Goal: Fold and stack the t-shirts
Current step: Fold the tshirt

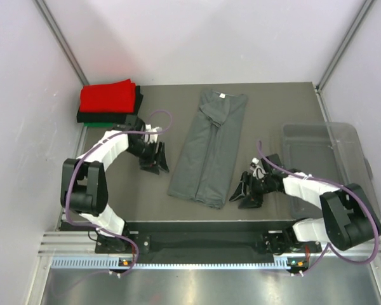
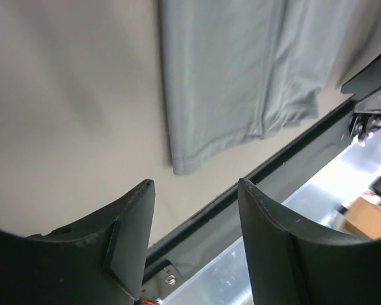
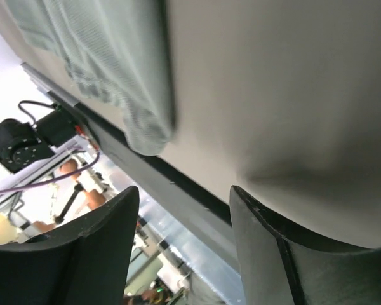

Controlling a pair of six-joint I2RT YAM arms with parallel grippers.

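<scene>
Jaws gape on left gripper (image 2: pixel 197 185) and right gripper (image 3: pixel 185 190) — both empty, flanking the dark grey t-shirt (image 1: pixel 209 149).

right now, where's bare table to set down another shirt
Bare table between the red-topped stack and the grey shirt, and between that shirt and the clear bin. Crowded near its hem: the left gripper and right gripper flank it.

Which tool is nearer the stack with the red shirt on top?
Left. The left tool sits a little in front of the stack; the right tool is beyond the grey shirt, near the clear bin.
</scene>
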